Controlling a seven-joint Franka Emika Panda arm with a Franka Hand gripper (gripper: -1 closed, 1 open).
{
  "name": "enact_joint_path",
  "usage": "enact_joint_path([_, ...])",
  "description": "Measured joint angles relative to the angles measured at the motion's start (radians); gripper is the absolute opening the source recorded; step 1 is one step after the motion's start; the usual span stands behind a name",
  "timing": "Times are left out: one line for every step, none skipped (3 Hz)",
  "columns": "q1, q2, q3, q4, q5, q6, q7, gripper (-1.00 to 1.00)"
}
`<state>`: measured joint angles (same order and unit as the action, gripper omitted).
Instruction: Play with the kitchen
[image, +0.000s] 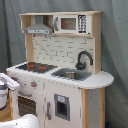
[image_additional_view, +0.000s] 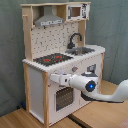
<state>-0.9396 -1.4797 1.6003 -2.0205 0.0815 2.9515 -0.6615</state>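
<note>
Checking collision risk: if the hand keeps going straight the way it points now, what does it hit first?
Probably the kitchen front: in the second exterior view the hand points at the panel just above the oven door. Depth is unclear; it may already touch.

A robot test space or lab, not a real home: a grey fabric backdrop (image: 112, 45) hangs behind everything in both exterior views. A child's toy kitchen (image_additional_view: 60, 75) of white panels and pale wood stands on a plain wooden tabletop (image_additional_view: 22, 120). A white robot arm (image_additional_view: 102, 92) reaches in from the second exterior view's right
</note>
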Motion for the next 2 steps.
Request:
enact_joint_path([0.000, 0.007, 0.002, 0.000, 0.005, 0.001, 0.113, -1.00])
enact_joint_path([0.001, 0.013, 0.004, -0.001, 0.006, 0.004, 0.224, -1.00])
